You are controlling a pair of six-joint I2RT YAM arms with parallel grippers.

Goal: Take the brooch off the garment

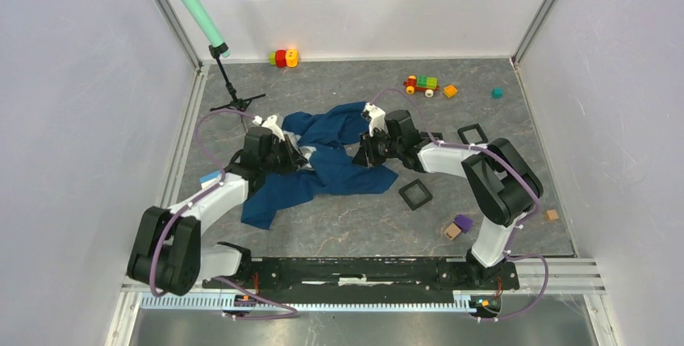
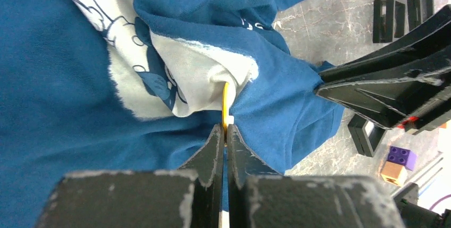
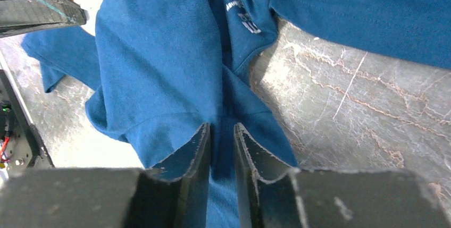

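- Brooch (image 2: 225,100): a thin yellow disc, edge-on in your left wrist view. It pokes out of a fold where the white print meets blue cloth.
- Left gripper (image 2: 224,128): jaws together, clamped on the brooch's near edge.
- Right gripper (image 3: 222,131): jaws stand a narrow gap apart, tips down on a ridge of blue cloth that runs into the gap.
- The two grippers face each other across the cloth, near each other. In your right wrist view the brooch shows at the top left, just beside the left gripper's finger.
- Garment (image 1: 339,173): dark blue T-shirt, crumpled mid-table between your two arms. The white-and-black print is bunched at the left gripper, and one end trails toward the near left.
- Table (image 1: 363,225): grey marbled top.
- Black square frame (image 1: 415,193): flat on the table, just right of the shirt's near edge.
- Purple block (image 1: 463,222): near the right arm's base, well apart from the shirt.
- Toy train (image 1: 421,84): at the far side, well apart from the shirt.
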